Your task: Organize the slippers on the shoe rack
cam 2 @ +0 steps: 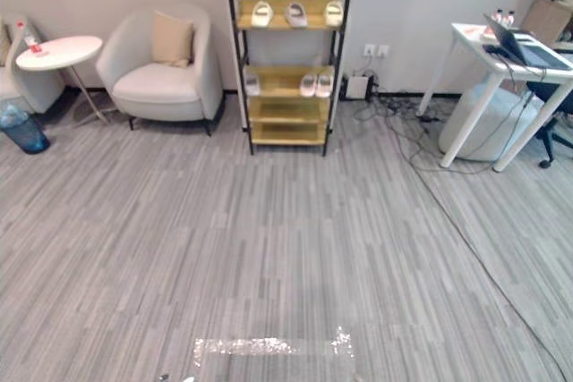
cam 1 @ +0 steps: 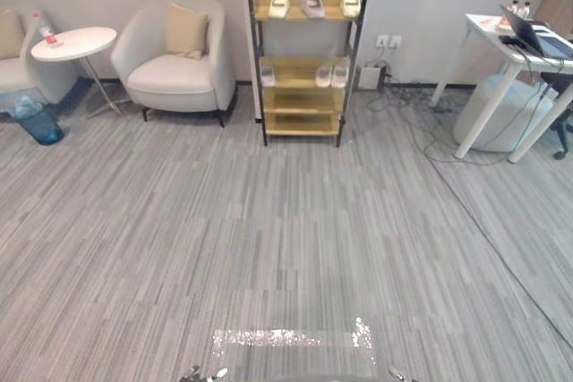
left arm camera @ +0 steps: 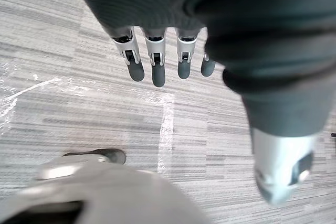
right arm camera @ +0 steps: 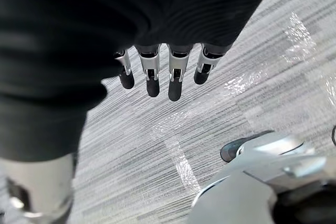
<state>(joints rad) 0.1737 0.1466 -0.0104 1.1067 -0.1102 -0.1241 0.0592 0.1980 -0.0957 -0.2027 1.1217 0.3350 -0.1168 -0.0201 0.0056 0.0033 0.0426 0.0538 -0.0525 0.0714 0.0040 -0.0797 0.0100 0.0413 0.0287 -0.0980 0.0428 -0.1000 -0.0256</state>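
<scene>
Clearly the slippers (cam 1: 312,4) sit well off on the shoe rack (cam 1: 301,101), three on the top shelf, three lower; they look light and soft, best pinched at the strap. The left hand (left arm camera: 156,67) and right hand (right arm camera: 176,81) hang empty, fingers straight

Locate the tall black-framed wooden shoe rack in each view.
Left eye view: shoe rack at top, just right of centre.
Right eye view: shoe rack at top centre.
Left wrist view: open left hand over the striped grey floor.
Right wrist view: open right hand over the same floor.
Shared landmark: cream armchair left of the rack, both eye views.
</scene>
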